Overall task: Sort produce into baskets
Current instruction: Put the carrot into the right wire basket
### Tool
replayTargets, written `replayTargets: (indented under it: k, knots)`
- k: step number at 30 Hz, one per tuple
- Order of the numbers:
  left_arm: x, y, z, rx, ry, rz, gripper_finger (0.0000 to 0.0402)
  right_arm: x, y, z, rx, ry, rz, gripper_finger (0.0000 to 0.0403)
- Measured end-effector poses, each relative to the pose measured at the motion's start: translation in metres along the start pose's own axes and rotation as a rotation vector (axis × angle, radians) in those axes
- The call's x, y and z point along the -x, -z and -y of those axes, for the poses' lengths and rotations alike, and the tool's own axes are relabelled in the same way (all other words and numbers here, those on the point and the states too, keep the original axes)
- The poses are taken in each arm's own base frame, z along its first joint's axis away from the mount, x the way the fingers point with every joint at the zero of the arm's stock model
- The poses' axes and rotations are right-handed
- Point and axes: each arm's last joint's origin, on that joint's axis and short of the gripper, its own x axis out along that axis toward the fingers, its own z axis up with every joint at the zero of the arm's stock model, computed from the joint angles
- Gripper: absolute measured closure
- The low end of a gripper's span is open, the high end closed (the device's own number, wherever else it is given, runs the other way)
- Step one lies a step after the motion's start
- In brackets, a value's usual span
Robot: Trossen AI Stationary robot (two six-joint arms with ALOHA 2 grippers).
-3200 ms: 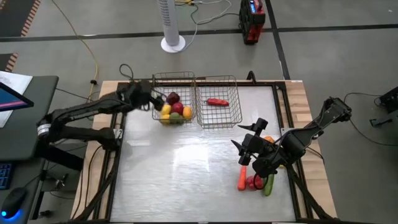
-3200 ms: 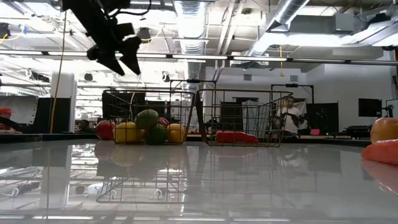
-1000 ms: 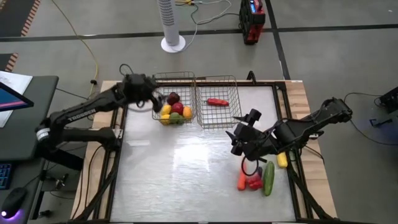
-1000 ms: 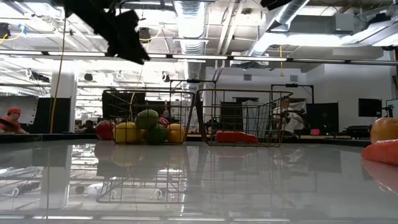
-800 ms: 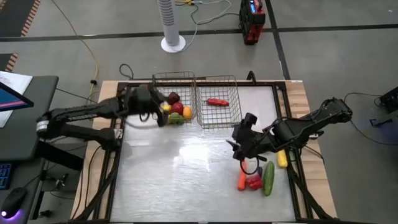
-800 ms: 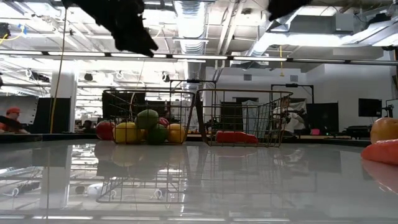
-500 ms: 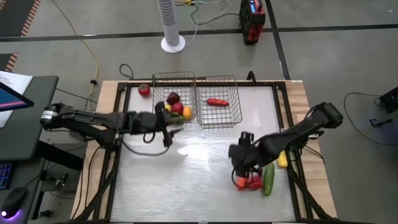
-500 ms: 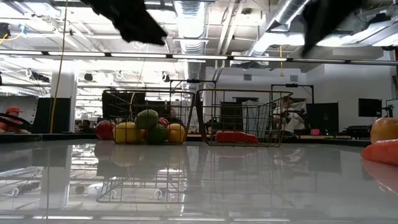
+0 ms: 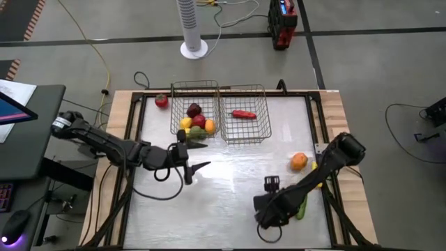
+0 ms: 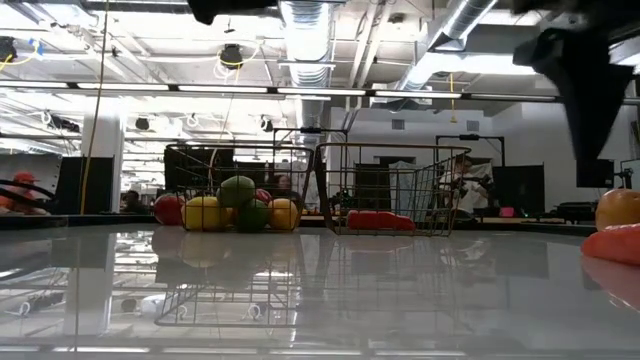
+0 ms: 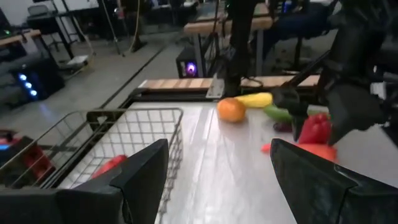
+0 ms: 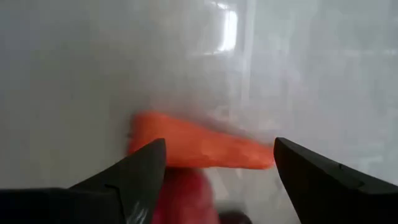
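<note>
The left gripper [image 9: 197, 167] of the dark left arm hangs high over the white glossy table [image 9: 209, 209], a little nearer than the left grey wire-mesh basket [image 9: 175, 94], and its two fingers stand apart with nothing between them. This left basket contains a heap of round toy fruits [image 9: 196, 123]: a dark red one, a red one, yellow ones and a green one. One small red fruit [image 9: 162, 101] lies outside, just to the left of this basket, at the far left of the table. The right grey wire-mesh basket [image 9: 259, 94] stands touching the left one, and a red toy chili [image 9: 243, 114] lies alone inside it. The right gripper [image 12: 214, 171] is at the near right part of the table, pointing downward over an orange toy carrot [image 12: 199, 147]; its fingers are spread on either side of the carrot and they do not hold it. A red piece [image 12: 183, 198] lies just beside the carrot. A round orange fruit [image 9: 299, 161] sits farther on the right side, and a green cucumber [image 9: 302, 205] shows partly beside the right arm.
</note>
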Motion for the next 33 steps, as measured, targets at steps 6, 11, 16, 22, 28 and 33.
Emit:
replayTargets:
  k: [6,11,16,22,28,33]
  knots:
    - [0.005,-0.006,0.009,0.025,0.039,0.06,0.0132,-0.011,0.004,-0.03,0.235,0.064,-0.02,0.0079]
    - [0.01,-0.013,0.019,-0.012,0.229,0.129,0.0132,-0.024,0.01,-0.043,0.354,0.101,-0.078,0.0079]
    - [0.014,-0.017,0.023,-0.132,0.302,0.192,0.0132,-0.033,0.01,-0.042,0.41,0.134,-0.109,0.0079]
    - [0.021,-0.023,0.016,-0.159,0.185,0.212,0.0132,-0.038,0.0,-0.025,0.394,0.173,-0.113,0.0079]
    - [0.042,-0.03,0.015,-0.154,0.191,0.221,0.0132,-0.044,-0.017,-0.008,0.385,0.121,-0.1,0.0097]
    - [0.058,-0.028,0.02,-0.161,0.215,0.195,0.0132,-0.047,-0.028,0.005,0.387,0.084,-0.085,0.0124]
